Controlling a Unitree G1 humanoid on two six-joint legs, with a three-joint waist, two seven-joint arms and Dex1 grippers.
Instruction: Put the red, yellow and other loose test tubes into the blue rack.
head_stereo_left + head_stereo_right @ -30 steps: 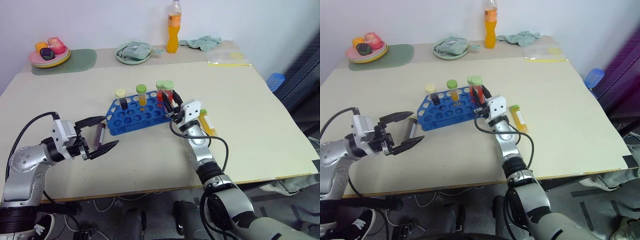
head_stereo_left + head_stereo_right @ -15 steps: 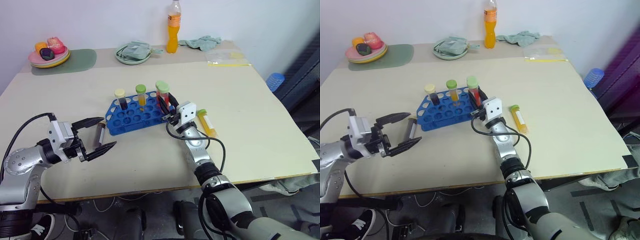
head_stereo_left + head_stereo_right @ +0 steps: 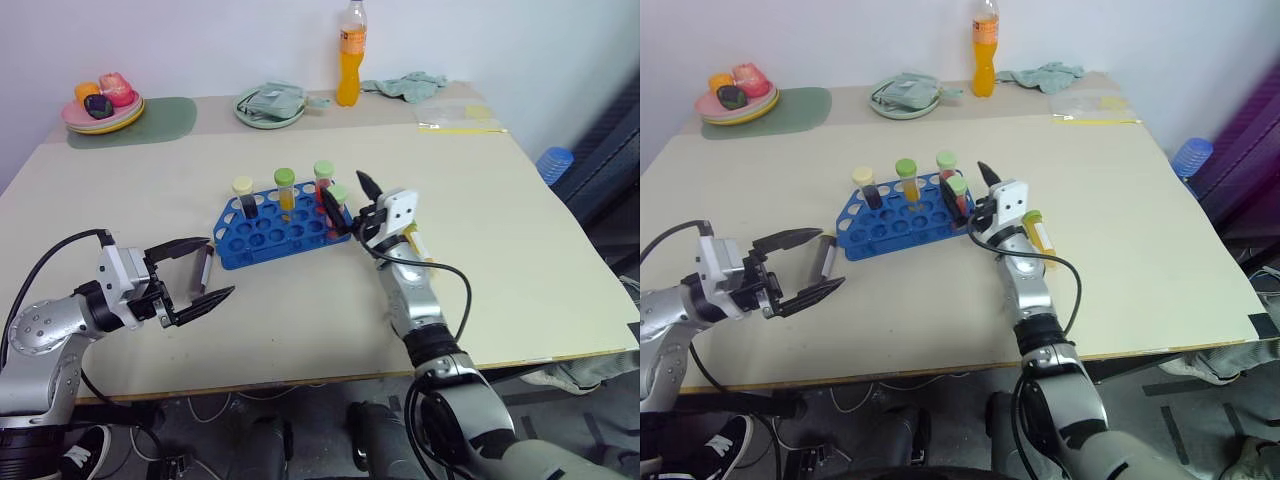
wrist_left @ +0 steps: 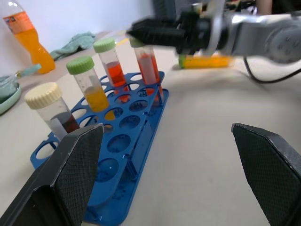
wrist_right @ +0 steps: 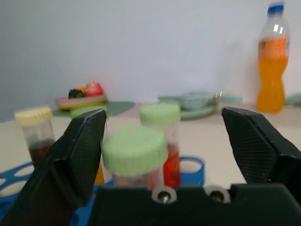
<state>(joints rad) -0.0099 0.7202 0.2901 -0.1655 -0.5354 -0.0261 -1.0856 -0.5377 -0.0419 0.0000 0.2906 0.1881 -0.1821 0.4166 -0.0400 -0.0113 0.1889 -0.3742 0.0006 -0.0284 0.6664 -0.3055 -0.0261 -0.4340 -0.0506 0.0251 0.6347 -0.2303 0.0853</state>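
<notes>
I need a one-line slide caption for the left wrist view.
Four capped tubes stand in the blue rack beyond the open left gripper, with the right gripper beside the nearest red tube.

Blue rack (image 3: 270, 232): moulded plastic, slightly glossy. Tubes (image 4: 115, 66): clear smooth plastic with matt ribbed caps in green and cream. Table (image 3: 300, 310): matt pale laminate, smooth. Bottle (image 3: 348, 55): clear glossy plastic. Cloth (image 3: 405, 85): soft crumpled fabric. Plates (image 3: 100, 112): smooth, glazed-looking. Mat (image 3: 150, 120): matt green. Left gripper (image 3: 200, 272) fingers (image 4: 77, 155): black matt plastic with fine cross-hatched pads. Right gripper (image 3: 345, 200): same finish, white smooth housing.
</notes>
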